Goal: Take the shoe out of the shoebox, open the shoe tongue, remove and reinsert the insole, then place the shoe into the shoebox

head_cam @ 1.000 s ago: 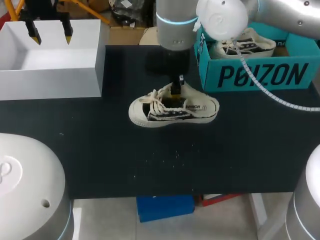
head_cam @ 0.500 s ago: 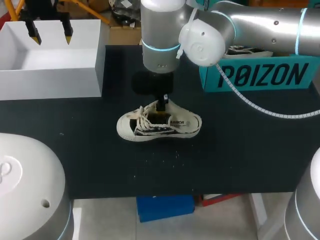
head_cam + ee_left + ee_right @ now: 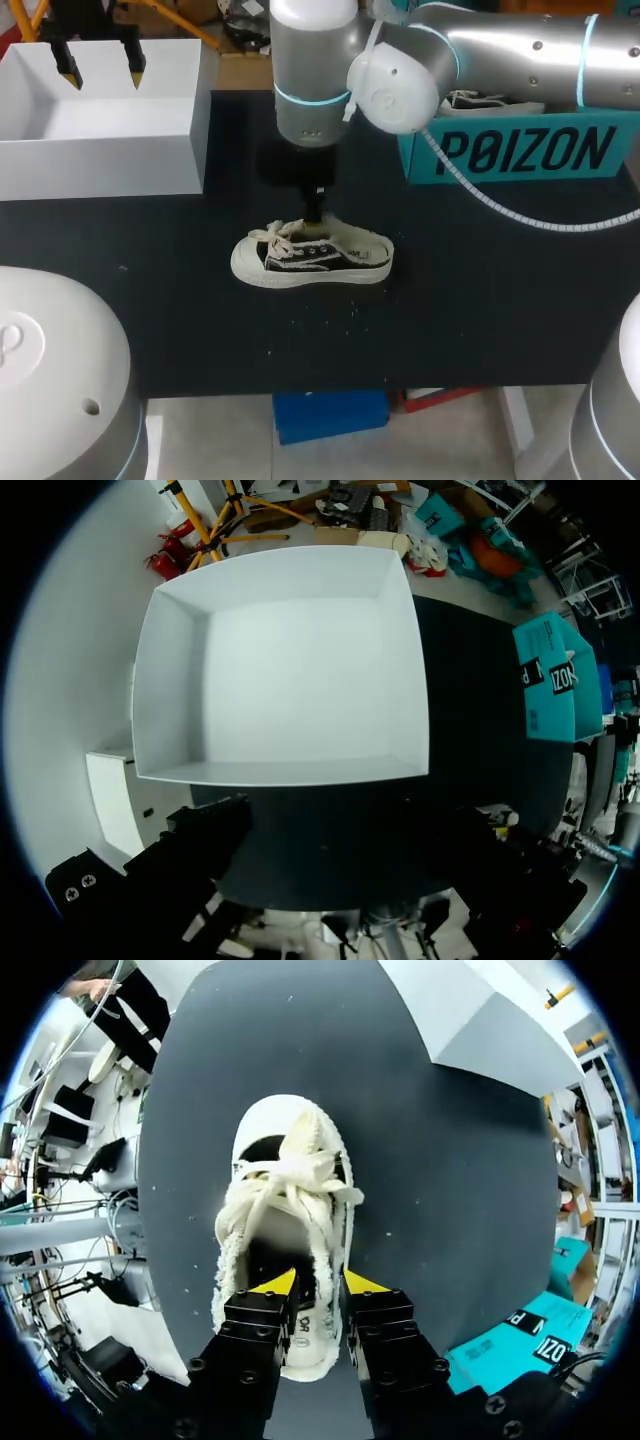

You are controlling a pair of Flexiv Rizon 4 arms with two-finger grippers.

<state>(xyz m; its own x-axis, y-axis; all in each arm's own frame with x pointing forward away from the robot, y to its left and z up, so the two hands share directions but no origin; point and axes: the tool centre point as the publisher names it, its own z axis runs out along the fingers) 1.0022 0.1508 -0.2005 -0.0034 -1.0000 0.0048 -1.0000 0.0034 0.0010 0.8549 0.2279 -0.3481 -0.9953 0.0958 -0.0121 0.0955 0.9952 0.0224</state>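
Observation:
A cream and black canvas shoe (image 3: 315, 258) with cream laces lies on its sole on the black table (image 3: 480, 300), toe to the left. My right gripper (image 3: 317, 215) comes straight down onto the shoe's far side near the middle. In the right wrist view its yellow-tipped fingers (image 3: 275, 1282) stand a little apart astride the shoe's (image 3: 285, 1190) side wall, one inside the opening and one outside; the gripper (image 3: 319, 1282) is open. The teal shoebox (image 3: 520, 150) stands at the back right with a second shoe (image 3: 490, 100) in it. My left gripper (image 3: 100, 68) hangs open over the white box (image 3: 100, 165).
The white open box (image 3: 170, 700) fills the back left corner and holds nothing. The teal shoebox (image 3: 555, 680) lies beyond it in the left wrist view and shows behind the right gripper (image 3: 510, 1335). A blue item (image 3: 330, 412) sits below the table's front edge.
My right arm has carried the shoe leftward and toward the front, and the shoe now rests level on the table. The right fingers have parted slightly. The left arm has not moved.

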